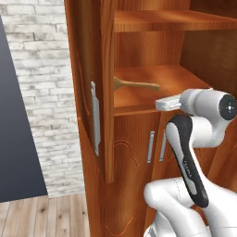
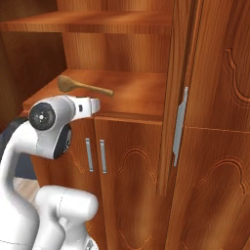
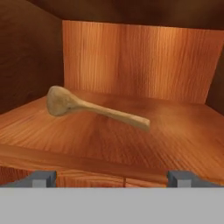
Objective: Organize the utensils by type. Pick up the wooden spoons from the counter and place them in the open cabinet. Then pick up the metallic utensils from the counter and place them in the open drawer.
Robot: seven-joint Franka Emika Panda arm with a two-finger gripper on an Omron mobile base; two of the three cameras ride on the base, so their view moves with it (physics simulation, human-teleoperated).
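One light-brown wooden spoon (image 1: 136,85) (image 2: 83,87) (image 3: 87,107) lies flat on the middle shelf (image 1: 139,99) (image 2: 141,93) of the open cabinet, its round bowl to the left and its handle pointing right. My gripper (image 1: 159,104) (image 2: 95,105) (image 3: 112,178) hovers just outside the shelf's front edge and points into the cabinet. It is open, with nothing between its fingers and clear of the spoon. The cabinet's slab door (image 1: 109,92) (image 2: 178,73) stands swung out beside the opening.
A higher shelf (image 1: 171,21) (image 2: 88,22) spans the cabinet above. Below the opening are closed doors with silver bar handles (image 1: 150,147) (image 2: 89,155). The open door carries a silver handle (image 1: 95,118) (image 2: 179,126). A white brick wall (image 1: 41,92) and wood floor (image 1: 41,215) lie to the left.
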